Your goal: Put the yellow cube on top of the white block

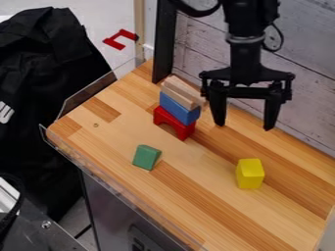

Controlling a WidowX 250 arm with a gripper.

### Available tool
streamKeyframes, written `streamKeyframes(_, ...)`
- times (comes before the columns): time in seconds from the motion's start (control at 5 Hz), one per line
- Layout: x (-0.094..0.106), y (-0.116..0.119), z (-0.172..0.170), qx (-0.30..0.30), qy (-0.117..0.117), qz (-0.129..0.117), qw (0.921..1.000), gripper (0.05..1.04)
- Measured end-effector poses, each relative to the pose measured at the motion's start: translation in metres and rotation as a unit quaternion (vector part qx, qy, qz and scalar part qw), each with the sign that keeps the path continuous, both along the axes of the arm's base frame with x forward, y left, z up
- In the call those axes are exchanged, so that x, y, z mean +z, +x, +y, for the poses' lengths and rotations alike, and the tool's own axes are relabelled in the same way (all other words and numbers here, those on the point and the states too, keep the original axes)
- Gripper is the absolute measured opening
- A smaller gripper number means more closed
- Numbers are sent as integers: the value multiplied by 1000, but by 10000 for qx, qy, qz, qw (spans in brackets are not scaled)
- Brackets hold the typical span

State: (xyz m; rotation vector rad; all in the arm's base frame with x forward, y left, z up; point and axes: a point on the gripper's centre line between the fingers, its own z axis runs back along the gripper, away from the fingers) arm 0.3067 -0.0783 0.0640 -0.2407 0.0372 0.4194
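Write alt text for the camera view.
An open black gripper hangs over a wooden table, beyond a yellow block. Left of them in view, pale wood tops a blue block on a red arch; a green block lies nearer the camera.

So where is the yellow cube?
The yellow cube sits on the counter in the camera view's right half, right of the green block, lower in view than the claw.
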Motion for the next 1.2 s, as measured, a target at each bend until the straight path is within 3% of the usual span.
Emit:
streamKeyframes(0.4,-12,-3,-23,1050,468,-214,9931,997)
streamKeyframes(0.6,-11,0,-25,1241,496,-305,9906,997)
streamKeyframes(1.2,-52,5,-15,1934,735,178,9782,997)
